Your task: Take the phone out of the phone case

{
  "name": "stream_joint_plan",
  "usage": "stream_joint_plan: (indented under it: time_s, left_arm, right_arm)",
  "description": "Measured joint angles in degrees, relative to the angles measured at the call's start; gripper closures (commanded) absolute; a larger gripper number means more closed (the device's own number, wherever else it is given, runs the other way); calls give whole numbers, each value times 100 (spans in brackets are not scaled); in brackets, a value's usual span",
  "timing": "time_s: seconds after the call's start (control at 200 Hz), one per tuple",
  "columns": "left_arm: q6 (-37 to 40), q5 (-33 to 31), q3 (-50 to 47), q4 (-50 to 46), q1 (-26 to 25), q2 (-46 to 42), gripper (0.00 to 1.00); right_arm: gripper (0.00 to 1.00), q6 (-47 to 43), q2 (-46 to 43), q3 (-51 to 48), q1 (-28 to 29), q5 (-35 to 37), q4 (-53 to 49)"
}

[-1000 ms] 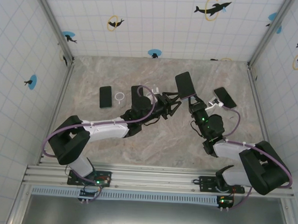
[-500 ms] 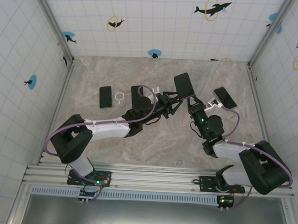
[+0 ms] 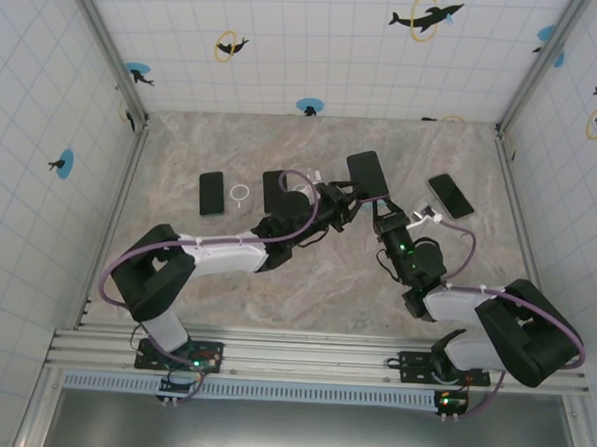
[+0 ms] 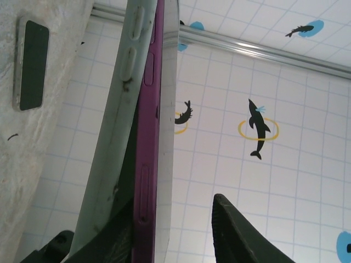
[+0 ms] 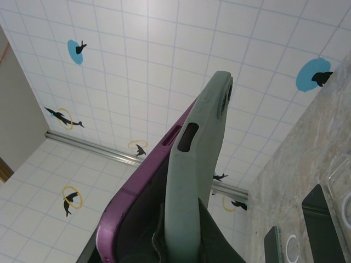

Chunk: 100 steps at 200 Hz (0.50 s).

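Bright, even light, faint shadows; wrist views slightly soft close up.

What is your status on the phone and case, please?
Right end effector shut on phone case. Left end effector open around it. Purple phone not yet out. Nothing blocking.

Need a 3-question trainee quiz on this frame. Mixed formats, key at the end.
1. True or false: the purple phone is already fully out of the grey-green case.
2. Multiple choice: what are the jaws of the right gripper closed on? A) the case with the phone in it; B) a cable; C) nothing.
3. Short answer: in the top view, does the white ring lie left or right of the held phone?

Key:
1. False. One edge has peeled away, but the phone still sits in the case.
2. A.
3. Left.
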Motion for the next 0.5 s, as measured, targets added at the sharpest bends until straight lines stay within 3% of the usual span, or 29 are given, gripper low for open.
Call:
stream_joint_plan:
  time_s: [0.23, 0.5]
  left_arm:
    - [-31, 66, 179, -26, 0, 153, 92]
    - [-7, 98, 188, -146, 0, 151, 98]
  right_arm:
    - [97, -39, 31, 0, 22, 103, 103]
    - [96, -297, -20, -4, -57, 168, -332]
